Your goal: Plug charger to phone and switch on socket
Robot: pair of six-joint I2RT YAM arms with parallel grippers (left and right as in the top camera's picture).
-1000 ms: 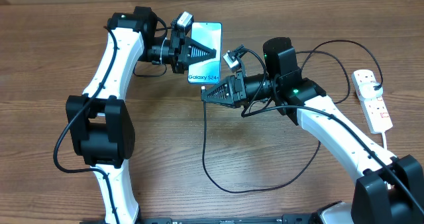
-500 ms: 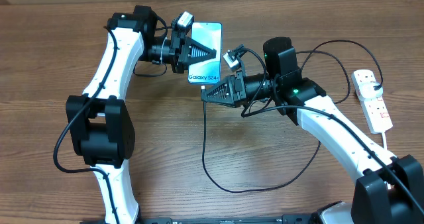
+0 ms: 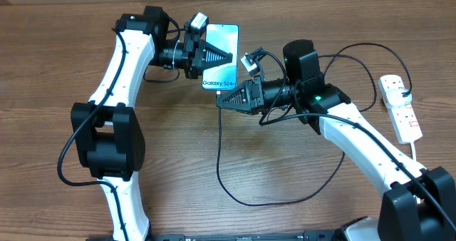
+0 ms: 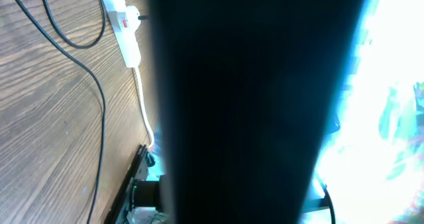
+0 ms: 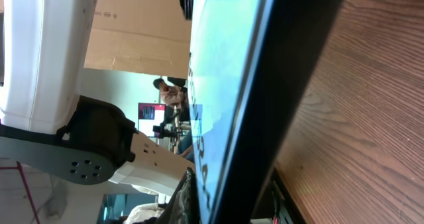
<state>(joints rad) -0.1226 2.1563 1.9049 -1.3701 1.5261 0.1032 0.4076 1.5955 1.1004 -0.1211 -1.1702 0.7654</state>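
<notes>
The phone (image 3: 222, 36), its light blue screen reading "Galaxy S24", is held off the table by my left gripper (image 3: 229, 56), shut on its flat faces. In the left wrist view the phone (image 4: 252, 85) fills the frame as a dark slab with a bright screen glare. My right gripper (image 3: 219, 103) is shut at the phone's lower end, with the charger cable (image 3: 219, 155) hanging from its tip. The right wrist view shows the phone's screen (image 5: 225, 71) and dark edge close up; the connector tip is hidden. The socket (image 3: 400, 109) lies at the far right with a white plug in it.
The charger cable loops across the table in front of the right arm (image 3: 356, 137). The socket (image 4: 122, 18) and its thick white cord (image 4: 144, 111) lie near the right table edge. The left arm (image 3: 107, 137) stands at the left. Cardboard lines the back edge.
</notes>
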